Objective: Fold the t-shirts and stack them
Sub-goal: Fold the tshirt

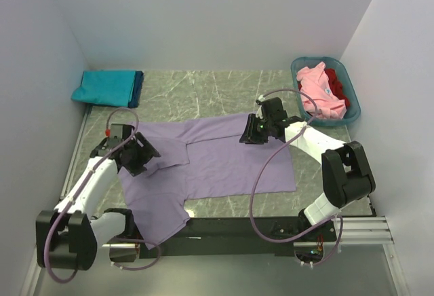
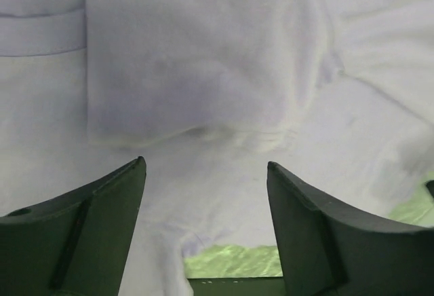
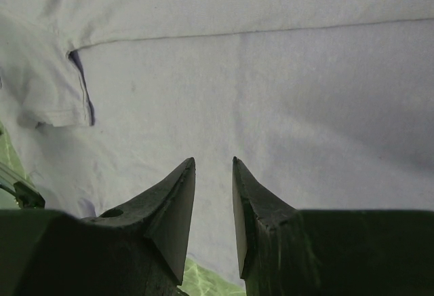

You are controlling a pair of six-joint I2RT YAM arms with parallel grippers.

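A large lavender t-shirt [image 1: 224, 163] lies spread on the green marble table, one sleeve hanging toward the near edge. My left gripper [image 1: 150, 155] hovers over its left part, over a sleeve fold. In the left wrist view the left gripper [image 2: 205, 163] is open wide, with the lavender t-shirt [image 2: 203, 72] under it and nothing between the fingers. My right gripper [image 1: 245, 138] sits over the shirt's upper right edge. In the right wrist view the right gripper [image 3: 213, 160] shows a narrow gap, with flat lavender cloth [image 3: 271, 79] behind it and nothing held.
Folded teal [image 1: 103, 87] and dark blue [image 1: 139, 87] t-shirts are stacked at the back left. A teal-blue plastic basket [image 1: 302, 64] at the back right holds a pink shirt [image 1: 319, 92] and a red one [image 1: 339, 89]. White walls close in three sides.
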